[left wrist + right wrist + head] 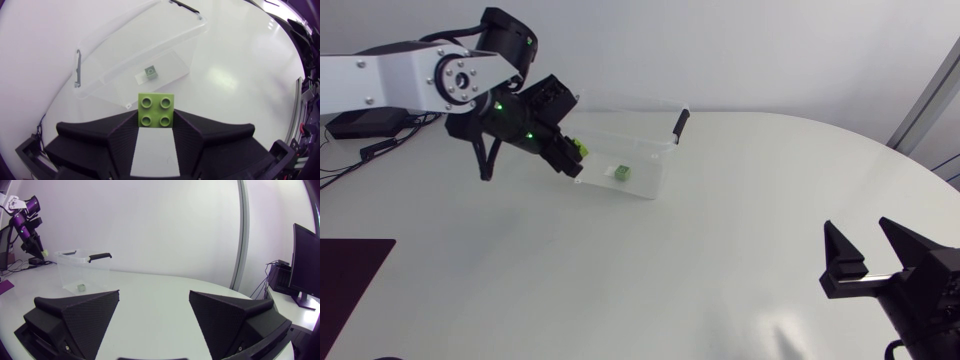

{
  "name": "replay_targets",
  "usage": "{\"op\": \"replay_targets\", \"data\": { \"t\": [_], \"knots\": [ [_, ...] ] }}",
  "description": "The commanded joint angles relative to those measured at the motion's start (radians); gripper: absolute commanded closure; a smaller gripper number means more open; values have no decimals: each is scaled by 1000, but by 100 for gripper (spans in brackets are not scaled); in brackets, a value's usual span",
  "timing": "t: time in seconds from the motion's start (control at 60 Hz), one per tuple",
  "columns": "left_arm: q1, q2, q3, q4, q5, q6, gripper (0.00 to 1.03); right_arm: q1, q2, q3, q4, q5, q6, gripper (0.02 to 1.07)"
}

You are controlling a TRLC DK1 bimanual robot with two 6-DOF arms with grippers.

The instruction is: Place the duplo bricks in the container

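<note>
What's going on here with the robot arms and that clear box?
The left gripper is shut on a green duplo brick, holding it at the edge of the clear container. One small green brick already lies inside on the container's floor. The right gripper sits open and empty, well away across the table.

robotics lab: left arm (390, 75), right arm (926, 292) at white table (670, 270)

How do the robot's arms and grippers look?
The left arm has a white link, a round silver-and-black joint, a black wrist with small green lights and thin black cables. The left gripper and the right gripper are matte black, each with two broad wedge-shaped fingers.
</note>
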Motion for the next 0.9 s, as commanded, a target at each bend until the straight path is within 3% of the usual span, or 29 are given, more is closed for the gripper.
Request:
{"op": "replay_targets", "data": {
  "t": [0.0,0.3,0.483,0.533,0.567,0.583,0.6,0.883],
  "knots": [
    [9,58,81,-5,-1,-34,71,3,-10,-20,13,-9,-16,6],
    [-6,164,317,-31,-2,-84,71,3,-10,-20,13,-9,-16,6],
    [-83,247,424,-44,-1,-103,69,3,-10,-20,13,-9,-16,6],
    [-90,276,463,-47,-4,-130,61,3,-10,-20,13,-9,-16,6],
    [-97,295,492,-64,-4,-135,35,3,-10,-20,13,-9,-16,6],
    [-97,304,506,-71,-4,-137,14,3,-10,-20,13,-9,-16,6],
    [-97,310,513,-73,-2,-138,2,3,-10,-20,13,-9,-16,6],
    [-14,244,429,-76,-4,-117,3,3,-10,-20,13,-9,-16,6]
  ]
}}
